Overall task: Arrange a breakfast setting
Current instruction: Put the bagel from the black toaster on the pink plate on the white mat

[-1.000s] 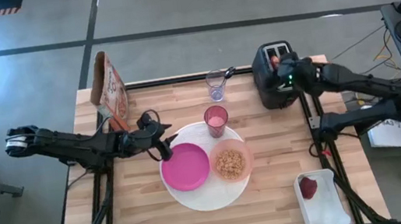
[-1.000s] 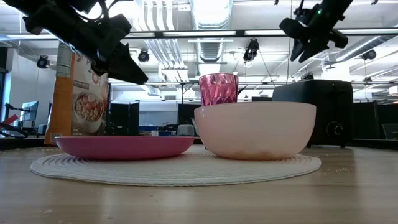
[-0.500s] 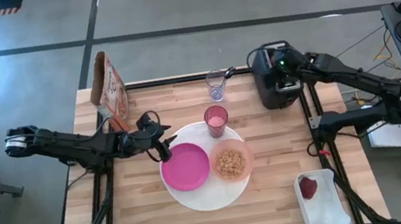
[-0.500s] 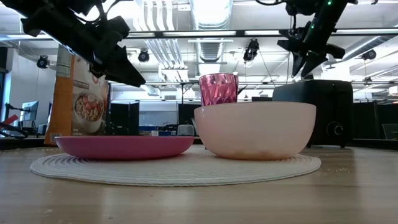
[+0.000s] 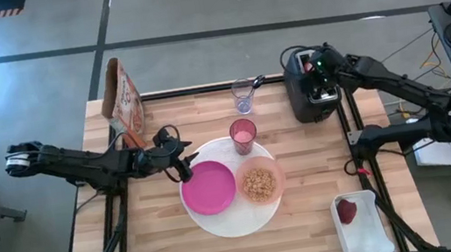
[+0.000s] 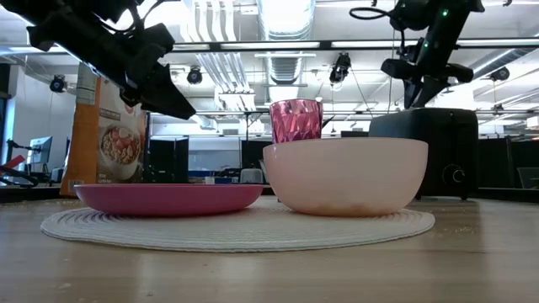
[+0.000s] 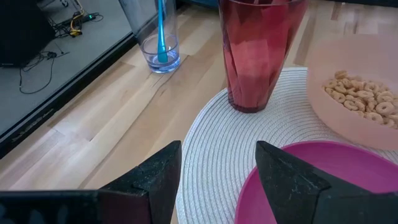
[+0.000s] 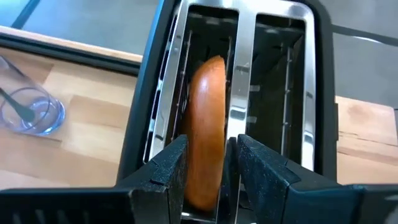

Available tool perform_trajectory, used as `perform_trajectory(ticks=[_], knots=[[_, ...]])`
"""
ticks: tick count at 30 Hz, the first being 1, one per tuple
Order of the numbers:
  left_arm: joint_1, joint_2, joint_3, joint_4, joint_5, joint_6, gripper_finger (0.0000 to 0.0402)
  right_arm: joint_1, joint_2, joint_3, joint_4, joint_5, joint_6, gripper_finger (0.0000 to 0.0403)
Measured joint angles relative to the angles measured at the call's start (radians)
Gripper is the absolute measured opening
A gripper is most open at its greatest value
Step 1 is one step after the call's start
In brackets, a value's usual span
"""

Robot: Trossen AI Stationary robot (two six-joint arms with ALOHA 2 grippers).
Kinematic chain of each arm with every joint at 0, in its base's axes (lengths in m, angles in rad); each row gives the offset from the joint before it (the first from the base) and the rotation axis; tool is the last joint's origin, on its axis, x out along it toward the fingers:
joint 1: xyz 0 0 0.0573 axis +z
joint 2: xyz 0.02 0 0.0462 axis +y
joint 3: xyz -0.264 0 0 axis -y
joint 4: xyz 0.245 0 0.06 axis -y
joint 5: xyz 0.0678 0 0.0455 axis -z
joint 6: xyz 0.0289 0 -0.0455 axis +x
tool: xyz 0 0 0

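High view: right gripper [image 5: 317, 82] sits directly over the toaster [image 5: 303, 102] at the tabletop's far right edge; left gripper [image 5: 185, 167] waits at the magenta plate's [image 5: 209, 187] left rim, well away. Low view: right gripper [image 6: 418, 84] points at a slant down at the toaster [image 6: 425, 151]. Right wrist view: bagel [image 8: 205, 134] stands on edge in one slot, long axis along the slot, between the parted fingers [image 8: 158, 171], not yet pinched. Left wrist view: left fingers [image 7: 152, 177] apart, holding nothing.
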Motion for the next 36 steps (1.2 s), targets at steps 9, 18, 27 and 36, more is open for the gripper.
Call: perform_trajectory(ticks=[9,18,27,36], knots=[[0.0,-0.001,-0.006,-0.001,0.008,-0.004,0.019,0.001,0.0,-0.014,0.0,-0.005,0.002,0.0128],[0.0,-0.002,-0.006,-0.001,0.009,-0.004,0.019,0.001,0.0,-0.014,0.008,-0.024,0.002,0.0128],[0.0,-0.002,-0.006,-0.001,0.016,-0.004,0.019,0.001,0.0,-0.015,0.017,-0.026,-0.01,0.0126],[0.0,-0.004,-0.015,-0.002,0.017,-0.008,0.019,0.002,0.069,-0.019,0.045,-0.014,-0.032,0.0093]])
